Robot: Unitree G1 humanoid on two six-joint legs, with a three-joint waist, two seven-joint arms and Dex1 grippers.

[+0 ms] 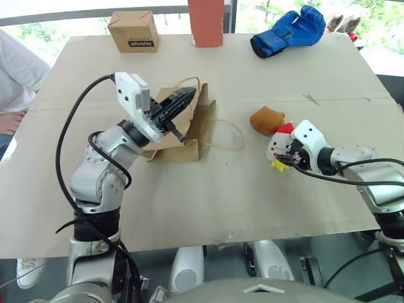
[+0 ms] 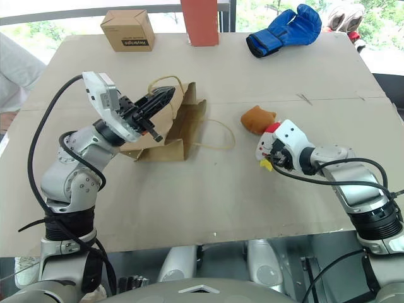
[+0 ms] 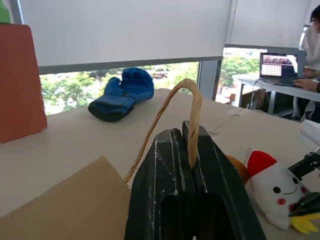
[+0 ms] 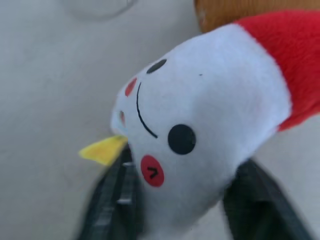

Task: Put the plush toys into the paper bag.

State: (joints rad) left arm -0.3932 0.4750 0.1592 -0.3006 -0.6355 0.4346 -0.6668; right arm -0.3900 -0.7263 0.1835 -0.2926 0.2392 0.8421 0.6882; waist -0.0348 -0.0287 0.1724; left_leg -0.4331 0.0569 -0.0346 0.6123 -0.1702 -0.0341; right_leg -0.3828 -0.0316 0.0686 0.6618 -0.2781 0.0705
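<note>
The brown paper bag (image 1: 187,137) lies on the table left of centre, its mouth toward the toys. My left gripper (image 1: 188,96) is shut on one twisted loop handle (image 3: 193,112) and holds it up. The other handle (image 1: 231,135) lies flat on the table. Right of the bag, the orange-brown plush toy (image 1: 266,118) rests on the table. Touching its near side is the white plush toy (image 1: 279,144) with red top and yellow feet. My right gripper (image 1: 288,155) has one finger (image 4: 116,200) on each side of the white toy, pressed into it.
At the far edge stand a small cardboard box (image 1: 133,30), a tall red-orange block (image 1: 206,22) and a blue boxing glove (image 1: 289,30). A person in white (image 1: 16,72) sits past the table's left edge. Bare tabletop (image 1: 221,196) stretches to the near edge.
</note>
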